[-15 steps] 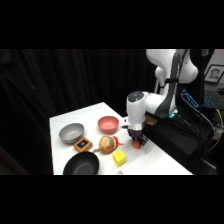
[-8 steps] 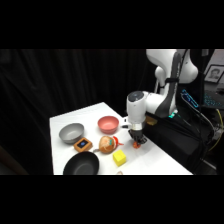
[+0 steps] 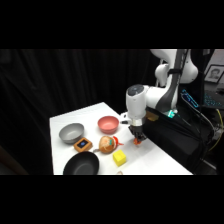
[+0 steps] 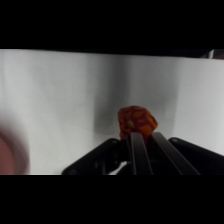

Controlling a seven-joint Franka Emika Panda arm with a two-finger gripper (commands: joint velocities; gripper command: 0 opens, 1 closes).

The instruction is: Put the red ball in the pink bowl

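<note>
You are at the grasp step. The claw (image 3: 137, 140) is a little above the counter (image 3: 150, 160) near its right edge, and the red ball (image 4: 136, 121) sits right at the tips of its fingers (image 4: 140, 150). In the wrist view the two fingers run up close together and meet the ball's underside, so the claw looks clamped on the ball, though whether the ball has left the counter you cannot judge from here. In the side view the ball shows only as a red speck under the claw.

The pink bowl (image 3: 108, 123) stands near the counter's far edge, just beside the arm's lower housing and a short way from the ball. Your next move, as I judge it, calls for a straight lift, then a short carry toward that far edge until you hang over the bowl, and only then a release.

Mind what you cannot see: the wrist view shows little of the bowl, only bare counter beyond the ball and a blurred pinkish patch at its lower left that is the bowl's rim. The fingertips themselves are visible in front of the ball's lower part.
</note>
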